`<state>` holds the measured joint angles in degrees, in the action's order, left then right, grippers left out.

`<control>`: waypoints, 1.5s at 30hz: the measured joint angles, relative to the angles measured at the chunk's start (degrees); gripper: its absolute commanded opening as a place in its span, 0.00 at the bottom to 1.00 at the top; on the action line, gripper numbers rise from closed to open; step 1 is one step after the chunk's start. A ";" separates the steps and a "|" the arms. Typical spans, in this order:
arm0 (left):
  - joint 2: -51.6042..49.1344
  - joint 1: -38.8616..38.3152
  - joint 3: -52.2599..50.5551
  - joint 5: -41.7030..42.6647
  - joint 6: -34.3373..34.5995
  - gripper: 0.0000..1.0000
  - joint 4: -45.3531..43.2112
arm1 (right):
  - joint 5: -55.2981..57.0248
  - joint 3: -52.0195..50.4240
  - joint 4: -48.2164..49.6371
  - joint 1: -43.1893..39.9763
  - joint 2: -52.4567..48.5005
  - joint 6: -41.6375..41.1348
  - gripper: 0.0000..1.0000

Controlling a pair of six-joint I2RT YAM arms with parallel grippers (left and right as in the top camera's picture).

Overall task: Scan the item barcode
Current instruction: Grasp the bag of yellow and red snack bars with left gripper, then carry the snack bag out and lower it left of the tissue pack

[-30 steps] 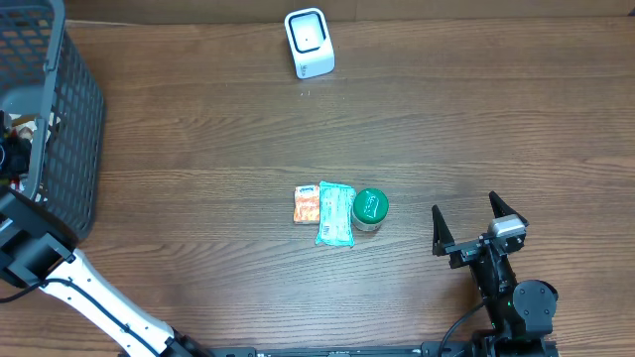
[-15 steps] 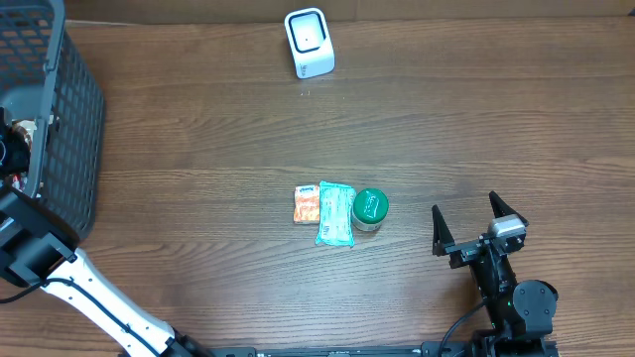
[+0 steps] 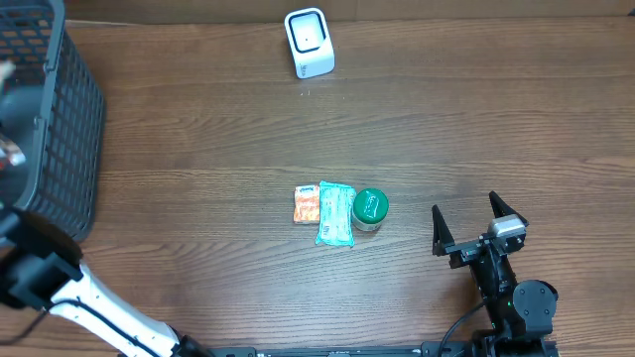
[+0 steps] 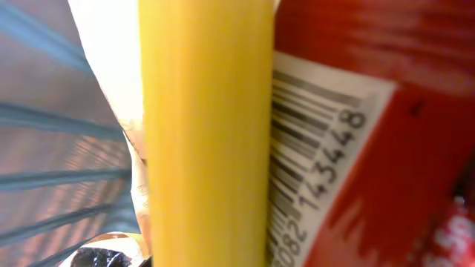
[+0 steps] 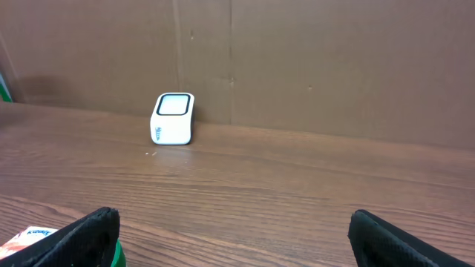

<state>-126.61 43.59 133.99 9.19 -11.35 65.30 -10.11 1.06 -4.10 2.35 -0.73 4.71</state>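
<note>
**Packet gripped in the basket, setting it down comes next**

Your right gripper [image 3: 464, 208] waits at the near edge of the table. Its fingers are wide apart and hold nothing. Your left gripper [image 3: 10, 149] is down in the basket [image 3: 69, 109] on the left, and it is a blur from above. Its fingers are shut. A red packet [image 4: 356, 133] with a barcode [image 4: 312, 148] fills its camera, so I think it is clamped on that packet. That makes this the picking-up step. Next, lift the packet over the basket wall and carry it to the other small items on the table. Set the packet down there and open the fingers.
</note>
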 measured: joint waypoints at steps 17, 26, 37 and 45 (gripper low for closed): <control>26.29 -20.94 0.17 1.55 16.00 0.13 19.02 | 0.00 0.00 -0.02 0.00 0.00 0.02 1.00; 26.32 -42.07 -10.91 -6.14 20.28 0.11 19.10 | 0.00 0.00 0.02 0.00 0.00 0.04 1.00; 26.03 -57.11 -46.47 -11.41 29.86 0.11 -2.49 | 0.00 0.00 -0.04 0.00 0.04 0.04 1.00; 26.03 -61.29 -65.24 -15.91 34.64 0.15 -21.73 | 0.00 0.00 0.00 0.00 0.04 0.02 1.00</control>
<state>-100.57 -17.69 68.75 -6.72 23.29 43.57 -10.11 1.06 -4.10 2.35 -0.69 4.73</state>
